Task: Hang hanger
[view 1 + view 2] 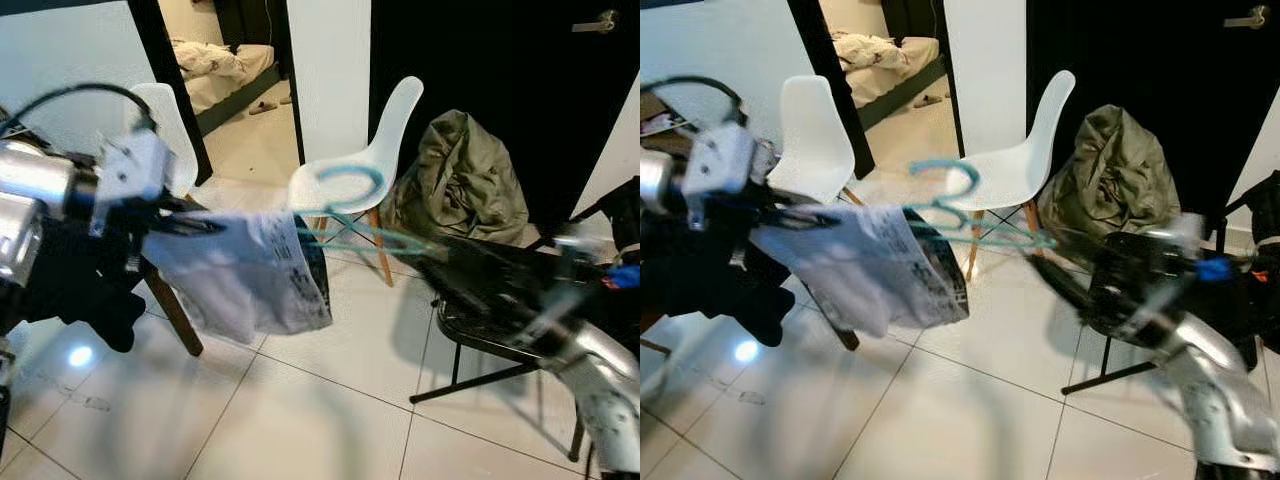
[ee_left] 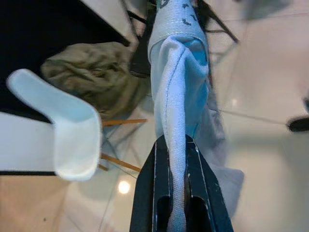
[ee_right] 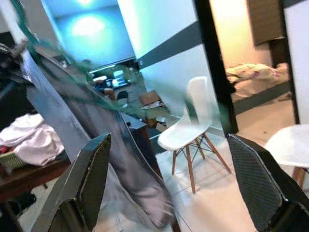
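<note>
A pale grey shirt (image 1: 250,275) hangs in mid-air over the tiled floor, with a teal hanger (image 1: 350,180) sticking out of its right side, hook upward. My left gripper (image 1: 185,222) is shut on the shirt's left edge; the left wrist view shows the cloth (image 2: 178,82) pinched between the black fingers (image 2: 161,164). My right gripper (image 1: 432,262) is blurred just right of the hanger's arm. In the right wrist view its fingers (image 3: 91,183) stand wide apart, open, with the shirt (image 3: 72,111) and a faint teal streak ahead of them.
Two white shell chairs (image 1: 365,160) (image 1: 165,135) stand behind the shirt. An olive jacket (image 1: 465,180) lies heaped against the dark wall. A black folding chair (image 1: 490,320) is under my right arm. A dark table leg (image 1: 175,315) and a black cloth (image 1: 70,285) are at left.
</note>
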`<state>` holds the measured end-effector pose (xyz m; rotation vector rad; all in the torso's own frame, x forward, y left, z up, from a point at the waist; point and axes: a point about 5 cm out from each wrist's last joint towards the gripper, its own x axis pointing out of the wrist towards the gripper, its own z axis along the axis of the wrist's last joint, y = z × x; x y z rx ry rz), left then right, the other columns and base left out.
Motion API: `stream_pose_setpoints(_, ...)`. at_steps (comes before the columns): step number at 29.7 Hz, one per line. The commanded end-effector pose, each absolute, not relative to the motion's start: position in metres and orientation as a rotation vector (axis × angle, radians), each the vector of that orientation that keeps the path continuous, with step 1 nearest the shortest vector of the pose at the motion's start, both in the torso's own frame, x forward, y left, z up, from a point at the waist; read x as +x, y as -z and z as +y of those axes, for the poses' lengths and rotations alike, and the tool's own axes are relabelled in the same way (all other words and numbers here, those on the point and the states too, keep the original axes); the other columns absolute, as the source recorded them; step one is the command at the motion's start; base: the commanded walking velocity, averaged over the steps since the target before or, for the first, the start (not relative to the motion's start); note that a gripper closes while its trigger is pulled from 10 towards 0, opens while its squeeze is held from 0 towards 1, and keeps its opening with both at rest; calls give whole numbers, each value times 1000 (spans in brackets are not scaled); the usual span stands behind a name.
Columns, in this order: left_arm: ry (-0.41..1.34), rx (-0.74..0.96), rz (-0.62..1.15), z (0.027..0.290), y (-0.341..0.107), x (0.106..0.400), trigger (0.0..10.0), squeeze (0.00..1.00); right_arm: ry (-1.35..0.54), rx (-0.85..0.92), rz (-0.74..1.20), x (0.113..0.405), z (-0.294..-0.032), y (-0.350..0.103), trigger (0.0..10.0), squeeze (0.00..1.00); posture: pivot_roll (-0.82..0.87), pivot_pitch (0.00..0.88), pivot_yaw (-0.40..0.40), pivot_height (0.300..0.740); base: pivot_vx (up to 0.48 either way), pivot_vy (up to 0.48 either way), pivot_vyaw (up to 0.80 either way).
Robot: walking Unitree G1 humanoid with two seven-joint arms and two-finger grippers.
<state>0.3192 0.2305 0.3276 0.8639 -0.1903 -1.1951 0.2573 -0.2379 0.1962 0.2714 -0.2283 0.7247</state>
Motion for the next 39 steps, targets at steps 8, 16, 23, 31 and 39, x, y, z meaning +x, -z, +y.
stream_pose_setpoints(8, 1122, 839, -328, 232, -364, 321, 0, 0, -729, 411, -111, 262, -192, -160, 10000, 0, -17, 0, 106, 740, 0, 0, 0)
stream_pose_setpoints(16, 1061, 660, -662, 206, -438, 323, 0, 0, -734, 717, -152, 281, -131, -165, 10000, 0, -24, 0, 115, 740, 0, 0, 0)
stream_pose_setpoints(23, 1076, 585, -768, 194, -461, 322, 0, 0, -797, 810, -227, 277, -114, -175, 10000, 0, -27, 0, 129, 740, 0, 0, 0)
stream_pose_setpoints(31, 1094, 581, -799, 187, -470, 322, 0, 0, -771, 870, -251, 279, -110, -177, 10000, 0, -29, 0, 139, 740, 0, 0, 0)
stream_pose_setpoints(39, 1110, 559, -819, 183, -478, 323, 0, 0, -724, 938, -357, 279, -122, -186, 0, 0, -27, 0, 148, 740, 0, 0, 0)
